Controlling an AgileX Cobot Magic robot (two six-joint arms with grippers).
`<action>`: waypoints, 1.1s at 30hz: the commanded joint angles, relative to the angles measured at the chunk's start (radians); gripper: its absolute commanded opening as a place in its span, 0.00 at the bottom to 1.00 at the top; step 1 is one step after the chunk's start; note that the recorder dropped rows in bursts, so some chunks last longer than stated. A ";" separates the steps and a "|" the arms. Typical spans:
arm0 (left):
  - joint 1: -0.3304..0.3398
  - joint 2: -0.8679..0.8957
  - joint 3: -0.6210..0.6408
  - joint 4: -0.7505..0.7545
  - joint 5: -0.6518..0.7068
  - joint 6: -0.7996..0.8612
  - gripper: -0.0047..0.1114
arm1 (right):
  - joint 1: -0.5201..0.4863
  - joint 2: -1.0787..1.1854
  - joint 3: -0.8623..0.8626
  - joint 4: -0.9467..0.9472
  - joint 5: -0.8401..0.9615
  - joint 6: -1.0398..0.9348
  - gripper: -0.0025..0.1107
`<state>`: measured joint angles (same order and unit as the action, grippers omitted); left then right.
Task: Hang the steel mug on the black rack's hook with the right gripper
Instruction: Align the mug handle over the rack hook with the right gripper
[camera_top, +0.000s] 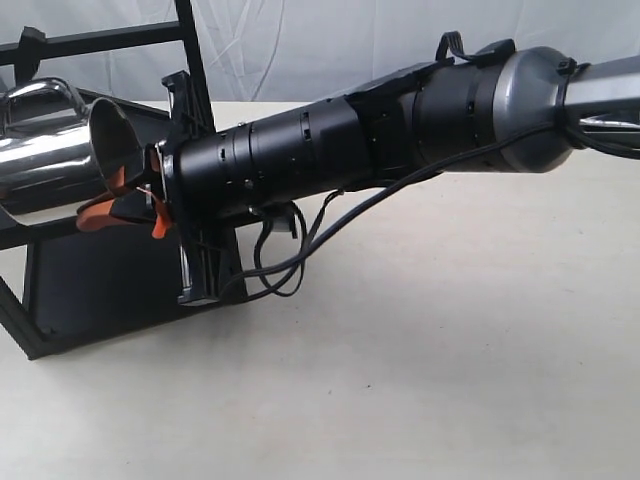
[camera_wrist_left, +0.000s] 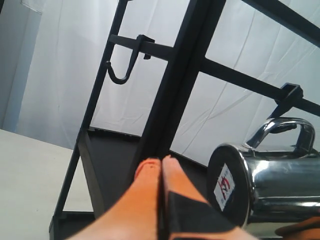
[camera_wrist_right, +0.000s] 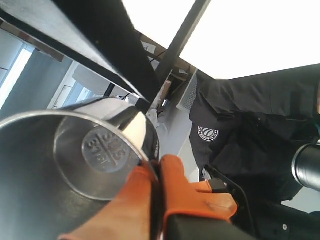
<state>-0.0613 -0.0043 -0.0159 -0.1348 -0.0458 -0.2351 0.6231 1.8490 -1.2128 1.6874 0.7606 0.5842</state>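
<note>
The steel mug (camera_top: 40, 150) hangs on its side in the air at the far left, handle (camera_top: 45, 90) upward, over the black rack (camera_top: 100, 285). My right gripper (camera_top: 125, 195) reaches across from the right and is shut on the mug's rim, one orange finger inside the mouth and one outside. In the right wrist view the fingertips (camera_wrist_right: 172, 172) pinch the rim, with the mug's inside (camera_wrist_right: 60, 165) showing. The left wrist view shows the mug's base (camera_wrist_left: 227, 182) and its handle (camera_wrist_left: 285, 125) just under a crossbar clip (camera_wrist_left: 290, 92). My left gripper (camera_wrist_left: 161, 165) is shut with nothing in it.
A bare black hook (camera_wrist_left: 120, 75) hangs from the rack's upper bar, left of the slanted post (camera_wrist_left: 180, 85). The rack's bar (camera_wrist_right: 100, 40) passes close over the mug. A person in a black jacket (camera_wrist_right: 250, 130) stands behind. The pale table (camera_top: 420, 380) spreads right of the rack.
</note>
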 joint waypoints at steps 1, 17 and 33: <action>-0.002 0.004 -0.002 0.000 -0.004 0.000 0.04 | -0.004 -0.007 -0.008 -0.010 -0.026 0.039 0.01; -0.002 0.004 -0.002 0.000 -0.004 0.000 0.04 | -0.004 -0.007 -0.008 -0.172 -0.050 0.183 0.01; -0.002 0.004 -0.002 0.000 -0.004 0.000 0.04 | -0.004 -0.007 -0.008 -0.375 -0.113 0.231 0.01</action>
<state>-0.0613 -0.0043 -0.0159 -0.1348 -0.0458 -0.2351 0.6231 1.8281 -1.2334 1.4177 0.7005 0.8110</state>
